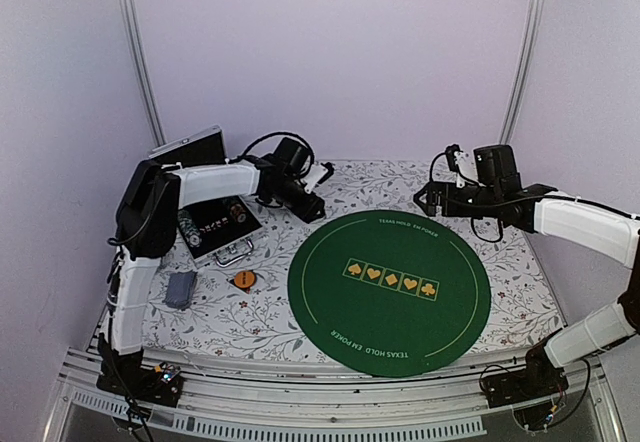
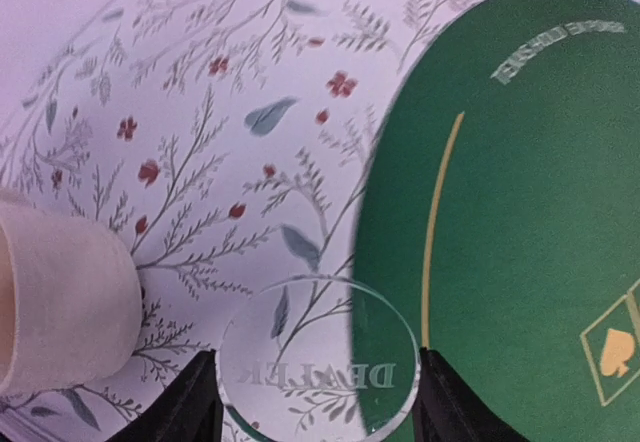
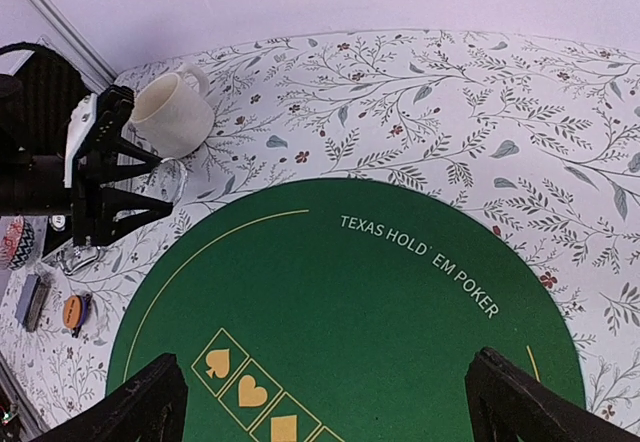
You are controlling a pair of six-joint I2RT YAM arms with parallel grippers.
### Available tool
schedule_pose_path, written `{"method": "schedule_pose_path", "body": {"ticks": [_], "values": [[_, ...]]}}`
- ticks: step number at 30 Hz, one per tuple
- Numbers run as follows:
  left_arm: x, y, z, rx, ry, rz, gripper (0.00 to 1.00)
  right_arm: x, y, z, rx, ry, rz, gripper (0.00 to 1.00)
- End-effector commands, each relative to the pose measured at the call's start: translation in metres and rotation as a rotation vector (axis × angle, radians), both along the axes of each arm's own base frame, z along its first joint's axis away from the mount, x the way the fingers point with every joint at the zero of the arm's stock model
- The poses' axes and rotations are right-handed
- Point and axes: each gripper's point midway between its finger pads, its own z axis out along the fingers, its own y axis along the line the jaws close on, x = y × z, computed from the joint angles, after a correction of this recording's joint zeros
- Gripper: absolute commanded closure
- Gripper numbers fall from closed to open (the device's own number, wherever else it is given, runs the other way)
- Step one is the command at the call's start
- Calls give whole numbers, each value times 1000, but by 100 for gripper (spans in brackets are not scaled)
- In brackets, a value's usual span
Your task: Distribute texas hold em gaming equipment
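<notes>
My left gripper [image 2: 318,412] is shut on a clear round disc [image 2: 318,362] marked DEALER, held by its edges just above the far rim of the round green poker mat [image 2: 520,212]. From above, that gripper [image 1: 312,200] sits at the mat's far-left edge. An orange round disc [image 1: 244,280] and a grey-blue pack of cards [image 1: 181,289] lie on the floral cloth at the left. Chip stacks [image 1: 190,228] sit in the open black case [image 1: 215,224]. My right gripper [image 3: 325,402] hangs open and empty over the mat [image 3: 340,322].
A cream mug [image 2: 60,302] stands right beside my left gripper, also visible in the right wrist view as the mug [image 3: 172,114]. The case lid [image 1: 190,148] stands upright at the back left. Metal frame posts [image 1: 140,52] rise behind the table.
</notes>
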Motion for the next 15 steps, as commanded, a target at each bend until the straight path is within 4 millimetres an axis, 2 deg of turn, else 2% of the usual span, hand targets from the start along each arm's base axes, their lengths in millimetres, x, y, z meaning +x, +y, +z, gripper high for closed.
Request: {"method": "schedule_pose_path", "body": {"ticks": [1, 3, 4, 6, 8, 12, 15], "values": [[-54, -83, 42, -121, -127, -290, 64, -9, 0, 9, 30, -4, -9, 1], [-77, -116, 22, -112, -106, -378, 65, -11, 1, 1, 35, 35, -10, 1], [-83, -130, 11, -102, -103, -402, 65, -12, 2, -4, 40, 62, -6, 1], [-89, -155, -13, -78, -92, -433, 66, -12, 5, -16, 43, 126, -7, 1], [-87, -180, -25, -77, -112, -435, 66, -12, 2, -22, 40, 159, -36, 1], [-81, -217, -25, -96, -201, -434, 66, -13, -8, -21, 58, 167, -95, 1], [-80, -226, -26, -112, -219, -436, 64, -15, -21, -14, 60, 157, -151, 1]]}}
